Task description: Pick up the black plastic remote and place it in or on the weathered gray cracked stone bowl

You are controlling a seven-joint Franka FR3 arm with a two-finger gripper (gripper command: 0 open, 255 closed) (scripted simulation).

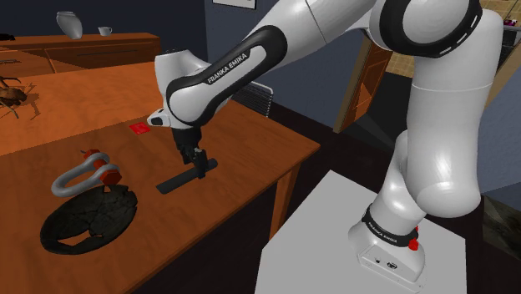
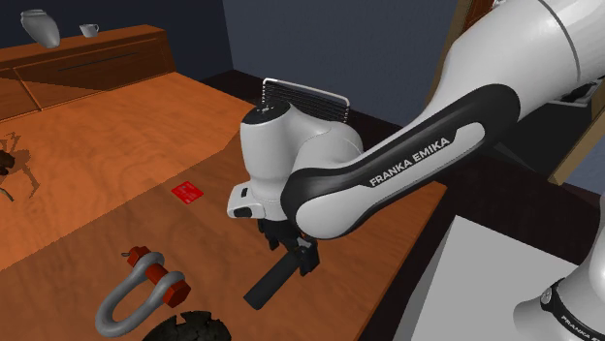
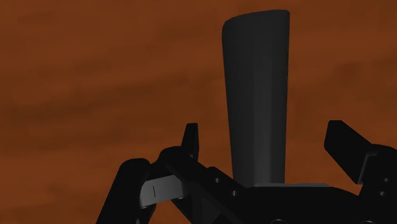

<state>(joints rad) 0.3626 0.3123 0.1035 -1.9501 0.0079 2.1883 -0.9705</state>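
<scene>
The black remote [image 1: 175,181] is a long flat bar lying on the brown wooden table [image 1: 250,159], near its front edge. My gripper [image 1: 198,167] points down over the remote's end nearest the arm. In the wrist view the remote [image 3: 254,83] runs out from between the fingers [image 3: 191,137], which stand apart with a gap on each side, so the gripper [image 3: 267,137] is open and not clasping it. The bowl [image 1: 88,219] is dark, shallow and cracked, and sits on the table toward the shoulder view's left of the remote. In the second exterior view the gripper [image 2: 291,257] hangs over the remote [image 2: 267,288], with the bowl's rim [image 2: 194,325] at the bottom edge.
A grey shackle with a red pin [image 1: 83,175] lies just beyond the bowl. A small red card [image 1: 139,129] lies farther back on the table. A spider-like figure [image 1: 12,92] is at the far left. A vase [image 1: 69,23] and cup [image 1: 104,31] stand on a sideboard behind.
</scene>
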